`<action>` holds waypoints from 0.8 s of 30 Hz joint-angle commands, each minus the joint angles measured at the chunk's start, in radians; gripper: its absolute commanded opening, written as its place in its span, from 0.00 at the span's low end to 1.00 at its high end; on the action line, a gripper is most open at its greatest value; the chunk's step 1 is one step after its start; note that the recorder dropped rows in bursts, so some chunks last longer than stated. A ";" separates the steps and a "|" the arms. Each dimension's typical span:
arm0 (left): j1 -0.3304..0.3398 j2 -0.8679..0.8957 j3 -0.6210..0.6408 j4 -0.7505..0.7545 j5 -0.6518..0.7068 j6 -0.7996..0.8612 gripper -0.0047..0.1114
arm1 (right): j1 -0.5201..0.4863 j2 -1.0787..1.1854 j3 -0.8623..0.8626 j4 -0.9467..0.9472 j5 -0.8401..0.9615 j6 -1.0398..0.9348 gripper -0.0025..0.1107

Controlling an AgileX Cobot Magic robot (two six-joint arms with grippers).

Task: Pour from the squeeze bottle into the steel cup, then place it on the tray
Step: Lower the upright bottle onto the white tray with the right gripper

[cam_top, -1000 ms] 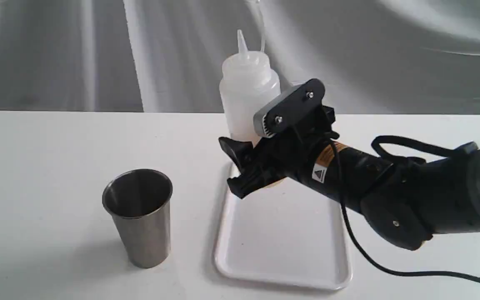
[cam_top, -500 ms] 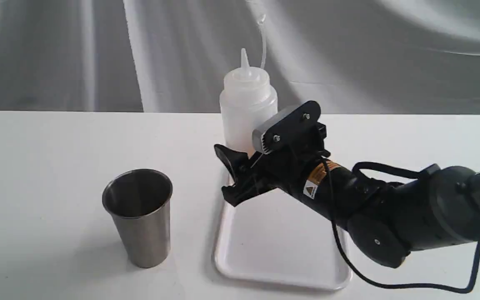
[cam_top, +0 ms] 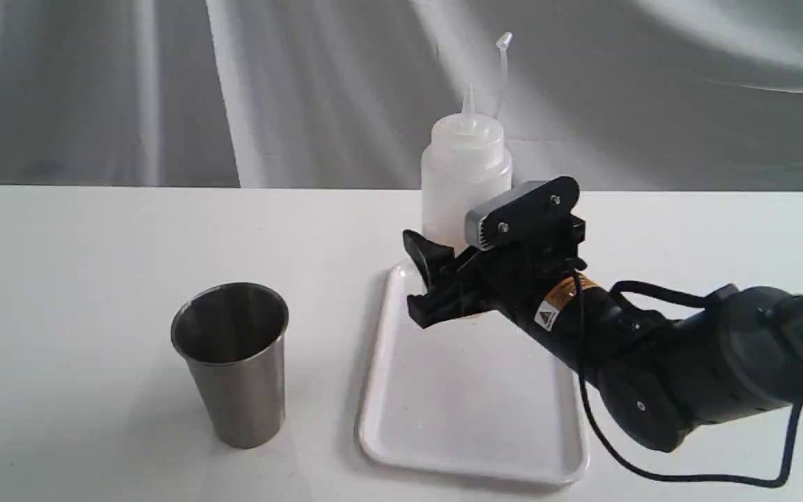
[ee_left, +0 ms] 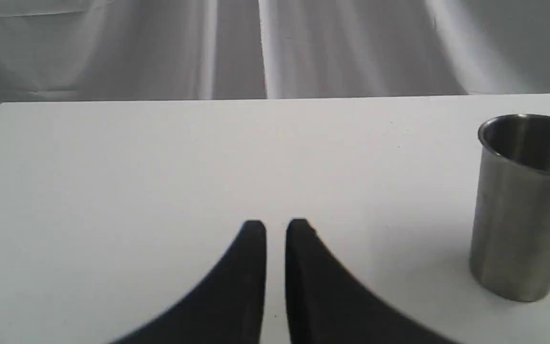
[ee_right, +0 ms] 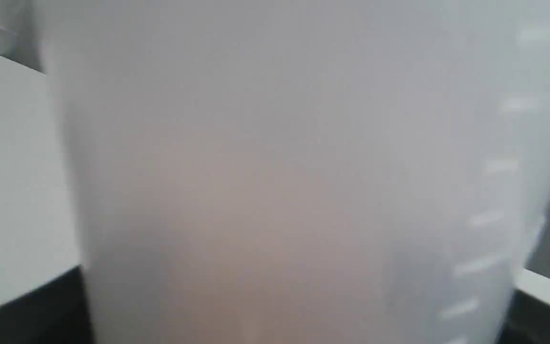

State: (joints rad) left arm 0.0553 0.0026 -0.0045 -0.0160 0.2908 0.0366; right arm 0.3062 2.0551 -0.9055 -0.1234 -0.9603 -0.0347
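The squeeze bottle (cam_top: 464, 174) stands upright over the far end of the white tray (cam_top: 471, 418), its cap strap sticking up. My right gripper (cam_top: 447, 268) is shut on its lower body, where an amber tint shows. Its base is hidden behind the gripper, so I cannot tell whether it touches the tray. In the right wrist view the squeeze bottle (ee_right: 280, 167) fills the picture, with dark fingers (ee_right: 26, 310) at its sides. The steel cup (cam_top: 238, 362) stands upright left of the tray. My left gripper (ee_left: 276, 227) hovers shut and empty, left of the steel cup (ee_left: 523, 210).
The white table (cam_top: 95, 279) runs back to a grey draped cloth (cam_top: 164, 90). A black cable (cam_top: 687, 477) loops from the right arm onto the table beside the tray's right edge.
The right gripper has carried the bottle down, then to the right, from the tray's far left corner to the middle of its far end. The cup and tray have not moved.
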 commanded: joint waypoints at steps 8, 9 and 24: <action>-0.008 -0.003 0.004 -0.001 -0.007 -0.004 0.11 | -0.007 0.063 0.002 0.004 -0.083 -0.009 0.12; -0.008 -0.003 0.004 -0.001 -0.007 -0.004 0.11 | -0.007 0.069 0.002 0.001 -0.090 -0.009 0.12; -0.008 -0.003 0.004 -0.001 -0.007 -0.001 0.11 | -0.007 0.150 0.002 -0.011 -0.120 -0.009 0.12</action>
State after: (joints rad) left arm 0.0553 0.0026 -0.0045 -0.0160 0.2908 0.0366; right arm 0.3023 2.2088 -0.9037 -0.1276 -1.0267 -0.0347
